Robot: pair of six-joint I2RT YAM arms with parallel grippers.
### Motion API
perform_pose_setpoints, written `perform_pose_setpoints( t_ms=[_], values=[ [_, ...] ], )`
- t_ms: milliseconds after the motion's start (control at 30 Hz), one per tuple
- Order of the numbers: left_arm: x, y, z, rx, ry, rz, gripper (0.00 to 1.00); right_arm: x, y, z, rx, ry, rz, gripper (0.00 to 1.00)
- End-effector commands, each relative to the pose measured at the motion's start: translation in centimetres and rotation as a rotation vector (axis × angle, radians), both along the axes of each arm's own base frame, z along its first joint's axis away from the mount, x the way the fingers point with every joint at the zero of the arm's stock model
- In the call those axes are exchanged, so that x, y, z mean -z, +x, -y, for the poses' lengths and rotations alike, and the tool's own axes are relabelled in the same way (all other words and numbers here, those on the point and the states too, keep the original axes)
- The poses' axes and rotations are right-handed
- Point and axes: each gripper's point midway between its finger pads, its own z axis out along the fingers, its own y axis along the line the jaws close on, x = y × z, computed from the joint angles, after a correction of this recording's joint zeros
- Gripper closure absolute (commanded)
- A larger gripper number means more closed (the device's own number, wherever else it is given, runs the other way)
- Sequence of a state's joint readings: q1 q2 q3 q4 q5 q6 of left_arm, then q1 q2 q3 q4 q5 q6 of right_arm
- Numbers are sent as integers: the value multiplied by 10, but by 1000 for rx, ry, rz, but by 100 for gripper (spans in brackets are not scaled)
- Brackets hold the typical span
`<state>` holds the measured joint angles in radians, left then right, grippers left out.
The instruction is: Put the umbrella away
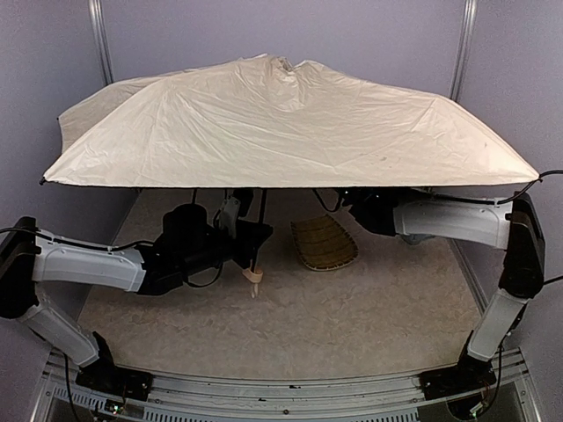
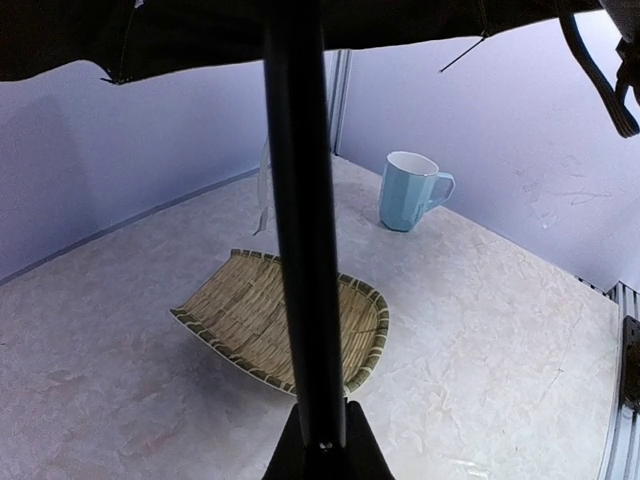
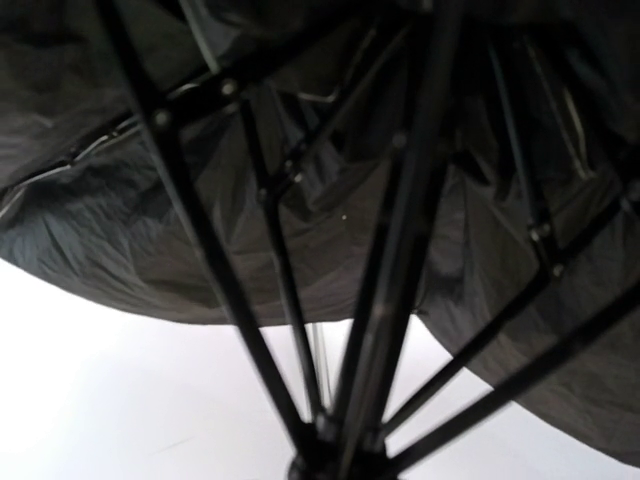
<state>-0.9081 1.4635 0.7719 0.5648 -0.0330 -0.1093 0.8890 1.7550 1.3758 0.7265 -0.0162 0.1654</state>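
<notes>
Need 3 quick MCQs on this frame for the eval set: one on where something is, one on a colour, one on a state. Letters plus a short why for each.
1. Where is the tray?
A. on the table, under the umbrella
B. on top of the canopy
C. on the floor

2. What colour is the mug?
A. red
B. light blue
C. black

3. What state is the umbrella in?
A. folded and strapped
B. half closed, lying on the table
C. open, canopy spread

Answers:
1 A: the top view shows it lying on the table just below the canopy's edge.
2 B: the left wrist view shows a pale blue mug beyond the tray.
3 C: the cream canopy is stretched wide above the table.
</notes>
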Motion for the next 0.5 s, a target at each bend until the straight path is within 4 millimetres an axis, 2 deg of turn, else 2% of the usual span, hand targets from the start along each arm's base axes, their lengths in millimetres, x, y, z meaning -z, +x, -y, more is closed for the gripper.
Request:
perform_pose_setpoints(
  t_ms=[0,167,467],
  values=[
    [-279,-55,-60,18,-678,634,100,262,-44,-45,-213,-643,-421,93],
    [-282,-55,-62,11,-693,660,100,273,-49,-47,-235,-651,-452,93],
    [-287,-43,-73,-6,-744,686,100,280,-53,-47,-248,-651,-478,93]
  ],
)
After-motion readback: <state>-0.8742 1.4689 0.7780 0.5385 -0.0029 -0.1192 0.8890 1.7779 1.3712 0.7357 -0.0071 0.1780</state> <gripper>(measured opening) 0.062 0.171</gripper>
